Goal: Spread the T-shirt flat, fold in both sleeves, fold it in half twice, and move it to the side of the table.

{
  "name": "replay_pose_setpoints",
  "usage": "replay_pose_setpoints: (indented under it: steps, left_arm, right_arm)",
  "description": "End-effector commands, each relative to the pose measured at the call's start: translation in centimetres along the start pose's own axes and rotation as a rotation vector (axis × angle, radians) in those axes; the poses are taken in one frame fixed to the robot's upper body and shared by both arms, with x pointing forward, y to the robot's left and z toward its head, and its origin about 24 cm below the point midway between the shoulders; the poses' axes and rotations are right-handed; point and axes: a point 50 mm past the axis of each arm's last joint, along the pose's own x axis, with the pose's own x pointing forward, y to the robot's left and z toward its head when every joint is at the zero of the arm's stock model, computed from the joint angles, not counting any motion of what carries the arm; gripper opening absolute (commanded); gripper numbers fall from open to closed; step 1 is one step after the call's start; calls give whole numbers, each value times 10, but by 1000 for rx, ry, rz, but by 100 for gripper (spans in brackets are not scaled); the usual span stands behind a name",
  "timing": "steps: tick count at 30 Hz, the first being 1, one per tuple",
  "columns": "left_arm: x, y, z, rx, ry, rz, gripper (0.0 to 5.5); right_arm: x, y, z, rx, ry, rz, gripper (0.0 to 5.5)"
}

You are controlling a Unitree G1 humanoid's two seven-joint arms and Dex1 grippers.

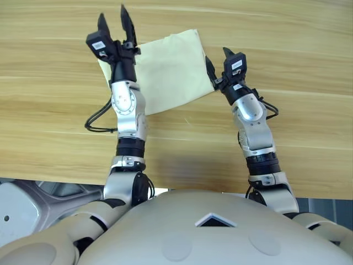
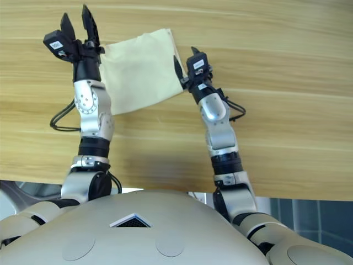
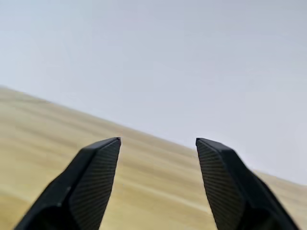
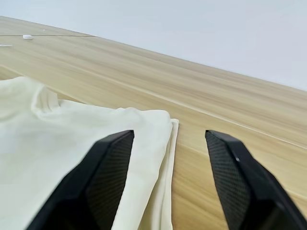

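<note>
A pale yellow T-shirt [image 1: 168, 69] lies folded into a compact rectangle on the wooden table [image 1: 287, 38]. My left gripper [image 1: 114, 21] is raised over the shirt's left edge, its two black fingers open and pointing away from me with nothing between them. My right gripper [image 1: 218, 57] stands open at the shirt's right edge, empty. In the right wrist view the folded shirt [image 4: 57, 143] lies just beyond the open fingers [image 4: 103, 177], its layered edge visible. The left wrist view looks past its open fingertips [image 3: 103, 165] across the table toward a pale wall.
Bare wooden tabletop [image 1: 55, 110] stretches to the left, to the right and behind the shirt. The table's front edge [image 1: 55, 179] runs close to me. A small white scrap [image 4: 27, 36] lies far off on the table.
</note>
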Motion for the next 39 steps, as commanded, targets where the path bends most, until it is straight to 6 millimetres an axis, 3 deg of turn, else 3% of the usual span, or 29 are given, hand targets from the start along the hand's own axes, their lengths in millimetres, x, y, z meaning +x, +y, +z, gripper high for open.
replay_pose_setpoints:
  steps: [1,8,13,18,21,30,34,39]
  left_arm:
    - [-31,5,-48,-62,293,181,293]
    - [-37,16,-69,20,523,291,293]
    - [-42,23,-78,76,731,427,293]
    - [-44,24,-78,71,786,526,293]
    - [-41,21,-71,22,711,505,293]
    - [-30,7,-26,71,204,220,293]
    - [-24,-3,-33,120,229,107,293]
    - [3,3,-41,258,319,19,293]
  right_arm:
    - [-1,-3,7,-3,-25,-15,275]
    - [-4,-4,13,4,-42,-20,275]
    - [-5,1,28,28,-88,1,275]
    - [-4,1,29,34,-75,-4,275]
    - [-2,4,26,37,-67,2,275]
    - [1,10,17,35,-40,25,275]
    - [1,11,15,38,-41,23,275]
    - [3,14,12,39,-35,28,275]
